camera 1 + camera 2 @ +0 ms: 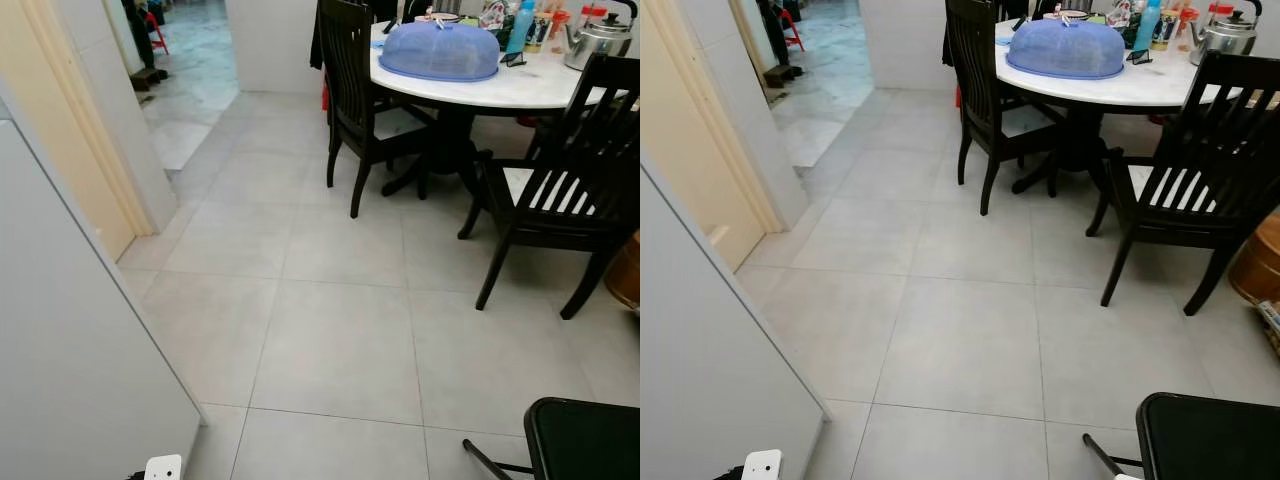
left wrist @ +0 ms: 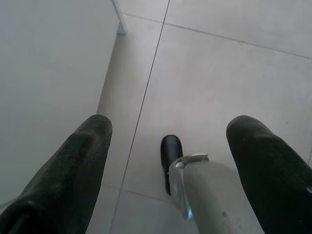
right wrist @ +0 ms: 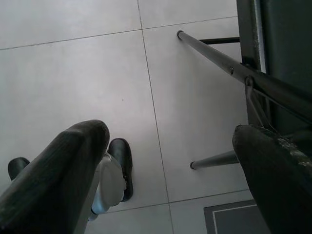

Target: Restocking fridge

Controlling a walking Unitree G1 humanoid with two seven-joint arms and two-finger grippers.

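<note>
You see the white fridge side panel [image 1: 70, 330] at lower left, on grey floor tiles [image 1: 340, 340]. Both hands, left hand [image 2: 168, 141] and right hand [image 3: 170, 146], hang spread, empty. Round white dining table [image 1: 520, 88] upper right.

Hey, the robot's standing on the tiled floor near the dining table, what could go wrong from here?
1. The black folding stool stands close on the robot's right; the open right tool hangs beside its thin metal legs and could snag one.
2. The white panel is close on its left, so the open left tool might scrape it when turning.
3. The dark wooden chairs narrow the way ahead.
</note>
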